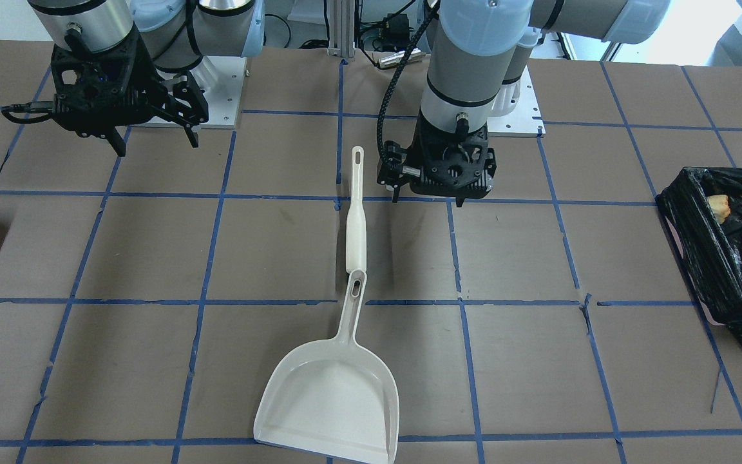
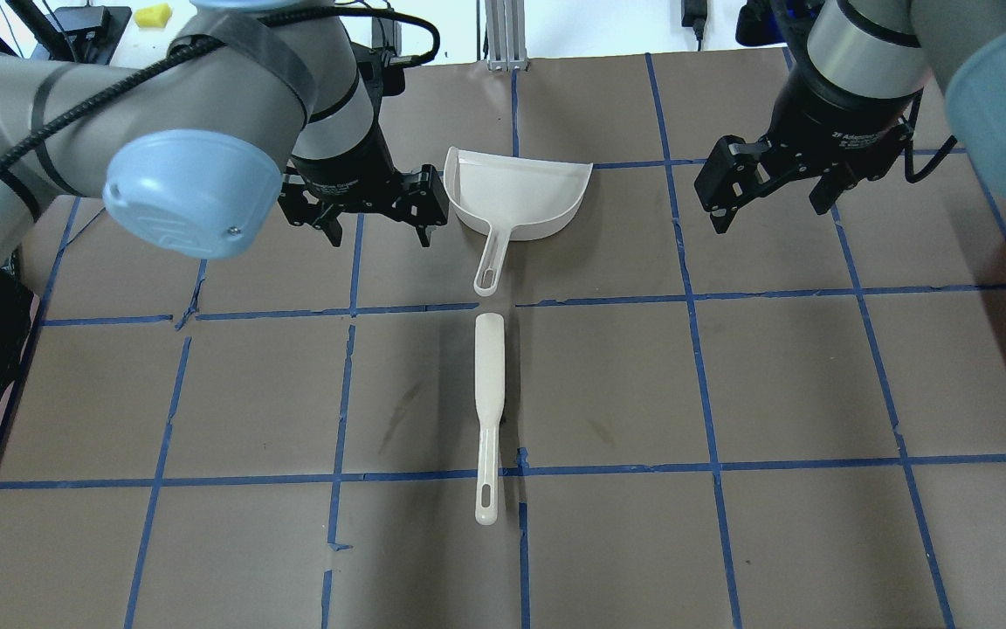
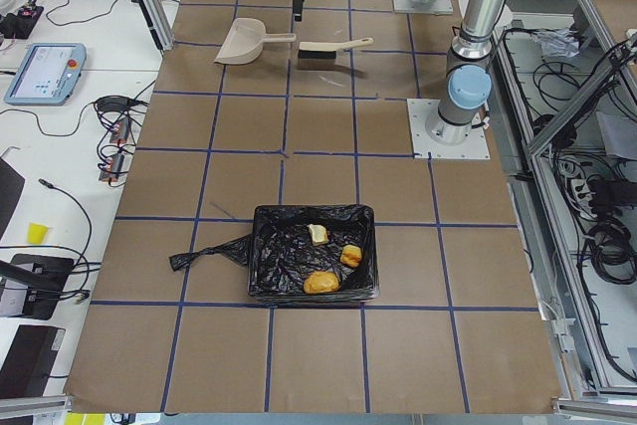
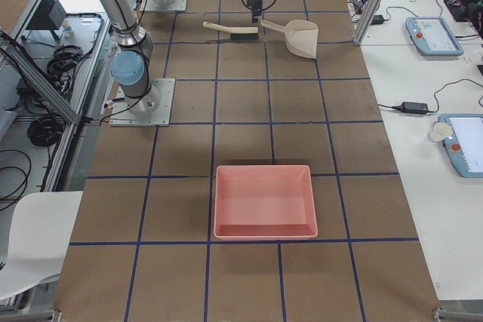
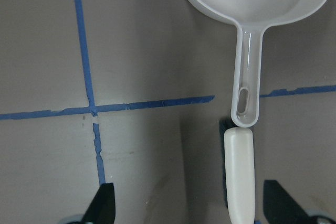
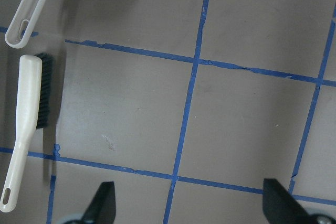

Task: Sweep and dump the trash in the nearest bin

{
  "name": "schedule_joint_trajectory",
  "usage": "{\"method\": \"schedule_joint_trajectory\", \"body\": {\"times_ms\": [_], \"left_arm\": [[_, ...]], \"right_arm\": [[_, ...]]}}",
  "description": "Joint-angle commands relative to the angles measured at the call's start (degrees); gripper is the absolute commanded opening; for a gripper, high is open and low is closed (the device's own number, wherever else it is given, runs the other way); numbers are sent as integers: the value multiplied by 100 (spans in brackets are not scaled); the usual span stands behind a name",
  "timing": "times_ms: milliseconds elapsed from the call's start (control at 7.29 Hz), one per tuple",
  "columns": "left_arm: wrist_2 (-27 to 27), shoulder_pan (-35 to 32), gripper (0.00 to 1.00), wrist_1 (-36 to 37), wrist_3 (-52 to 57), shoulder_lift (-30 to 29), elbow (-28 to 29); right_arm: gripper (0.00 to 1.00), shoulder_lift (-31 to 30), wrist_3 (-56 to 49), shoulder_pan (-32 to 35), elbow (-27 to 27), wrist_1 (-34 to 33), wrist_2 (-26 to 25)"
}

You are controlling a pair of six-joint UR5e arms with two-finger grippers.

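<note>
Starting at the robot's edge of the counter (image 2: 686, 384) (brown paper with a blue tape grid), the closest thing is the brush (image 2: 489, 384). It lies flat in the middle, with the hanging-hole end of its handle toward the robot and the bristle head pointing away.

At about the same depth, way off at the counter's end on the robot's left, sits the bin (image 3: 261, 246), lined with a crinkly black bag. All the trash is in there: the potato (image 3: 320, 283), which is the tan-orange lump, plus two smaller yellowish chunks (image 3: 350, 256) beside it. At the opposite end, on the robot's right, there's a pink tray (image 4: 264, 170), well apart from everything else.

A bit further out, the dustpan (image 2: 516, 196) sits in line with the brush. Its handle tip is right at the brush head, though I can't tell if they actually touch. The scoop's mouth faces away from the robot.

Both arms hang up above the counter around that depth. The left end effector (image 2: 376, 229) is just to the left of the dustpan, fingers spread wide and gripping nothing. Its wrist camera looks straight down on the pan's handle and the brush head. The right end effector (image 2: 768, 214) is well off to the right of the pan, fingers also spread apart, over bare counter.
</note>
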Motion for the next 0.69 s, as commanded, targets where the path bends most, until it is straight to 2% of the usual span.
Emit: {"method": "schedule_joint_trajectory", "body": {"times_ms": [0,274,411,548], "left_arm": [[460,564,100,-1604,16,135,931],[409,1103,100,-1726,689,223,997],[409,1070,100,-1726,701,276,1110],[418,1026,100,-1717,597,294,937]], "right_arm": [[100,0,0,0,0,0,1],[100,9,0,0,0,0,9],[100,9,0,0,0,0,9],[100,0,0,0,0,0,9]]}}
